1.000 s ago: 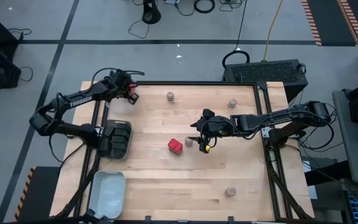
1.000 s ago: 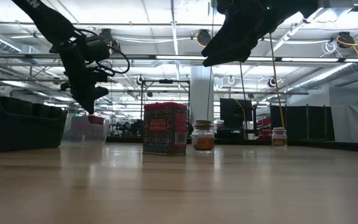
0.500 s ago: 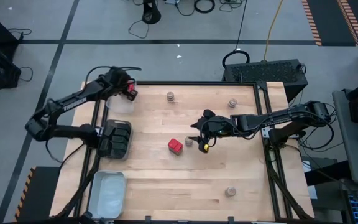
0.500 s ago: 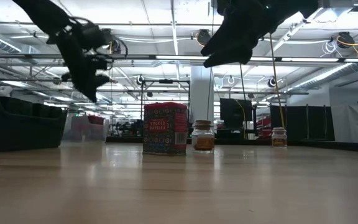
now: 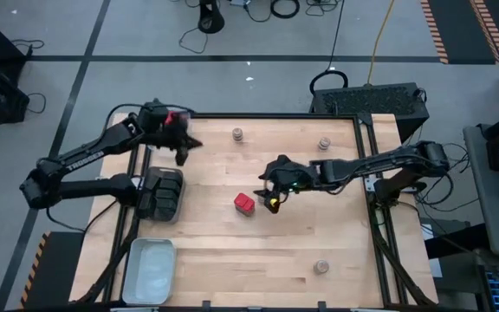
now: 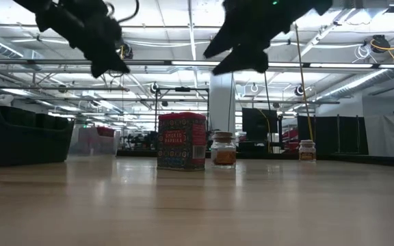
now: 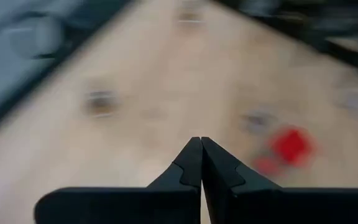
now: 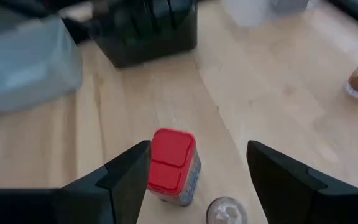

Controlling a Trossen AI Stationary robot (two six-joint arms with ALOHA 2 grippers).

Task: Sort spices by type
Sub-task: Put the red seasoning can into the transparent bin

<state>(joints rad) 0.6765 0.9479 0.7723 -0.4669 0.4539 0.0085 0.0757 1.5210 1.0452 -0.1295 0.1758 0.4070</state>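
Red tin point(image 6: 181, 141) reads "SMOKED PAPRIKA"; right gripper point(image 5: 273, 192) fingers apart above it; left gripper point(image 5: 183, 147) fingers together, far-left.

Left arm extended from the left side toward the far left corner of the worktop, elbow bent outward. Left gripper point(image 5: 183, 149) raised clear of the surface, fingers point(image 7: 191, 163) pressed together, nothing between them. Right arm stretched from the right side toward the worktop's middle, wrist angled downward. Right gripper point(image 5: 273, 198) held above the surface, fingers point(image 8: 129, 177) spread wide apart, nothing gripped. Both grippers seen high in the low view.
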